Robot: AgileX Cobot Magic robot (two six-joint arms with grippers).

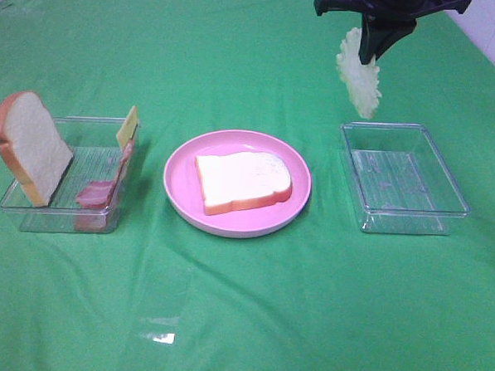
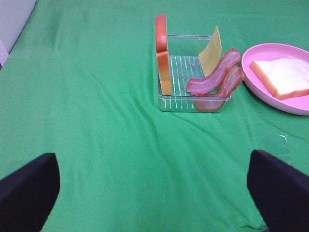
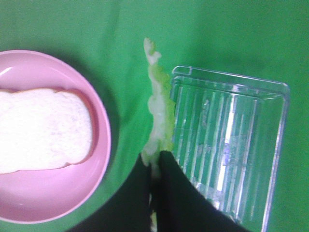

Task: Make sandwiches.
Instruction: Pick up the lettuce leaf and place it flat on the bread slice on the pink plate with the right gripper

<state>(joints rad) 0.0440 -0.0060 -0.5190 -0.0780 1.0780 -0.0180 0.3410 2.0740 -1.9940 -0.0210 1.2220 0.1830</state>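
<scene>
Left end effector (image 2: pixel 152 162) first: we see its two dark jaws standing wide apart at the edges of the left wrist view, with nothing between them but the green-covered surface (image 2: pixel 120 140). It does not show in the high view.

Nearest to us in the high view lies plain green cloth. Further back, three things sit in a row. On the left is the left tray (image 1: pixel 38 216), made of clear plastic. In it an upright bread slice (image 1: pixel 29 145) stands on edge, leaning at the wall away from the plate, its top well above the rim. Two bacon strips (image 1: pixel 98 193) rest slanted against the opposite wall, on the plate's side. A cheese square (image 1: pixel 128 127) is propped upright at that wall's far end.

In the middle, the pink plate (image 1: pixel 173 182) holds a flat bread slice (image 1: pixel 243 181), lying crumb up. On the right is the right tray (image 1: pixel 412 221), also clear, with a ribbed floor.

Farthest back, the right end effector (image 1: pixel 369 59) hangs above the far side of the right tray. Its jaws are pinched tight on the upper end of a lettuce leaf (image 1: pixel 361 83). We see the leaf dangle in the air, its lower tip near the tray's far rim on the plate's side and not touching it.
</scene>
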